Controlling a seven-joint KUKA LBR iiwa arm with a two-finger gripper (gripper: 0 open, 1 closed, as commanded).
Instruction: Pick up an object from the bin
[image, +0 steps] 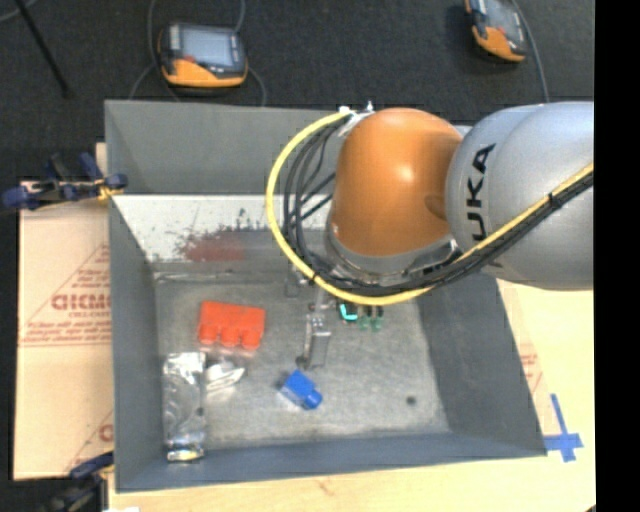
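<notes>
Overhead, in the camera view, the gripper (314, 352) hangs low inside the bin (470, 400), under the arm's orange wrist cover (395, 180) and its loop of yellow cable (285, 160). Whether the tool is spread or pressed together cannot be told, because the wrist cover hides most of it and only a slim grey part pokes out below. Nothing can be seen pinched in it.

Just below the tool's tip, slightly to its left in the picture, lies a small blue piece (300, 391), apart from the tool and resting on the bin floor. It is the nearest thing and has bare floor all round it, so it is probably the one to take. The tool stands nearly above it, which would suit a straight descent.

Further to the tool's left, about level with it, sits an orange block (231, 330) with rounded bumps. Beyond that, down and left of the tool, a crumpled clear plastic thing (190, 395) lies near the bin's left wall. To the tool's lower right a tiny dark speck (411, 402) rests alone.

By my judgement the pick is not yet made, since every thing lies on the floor.
</notes>
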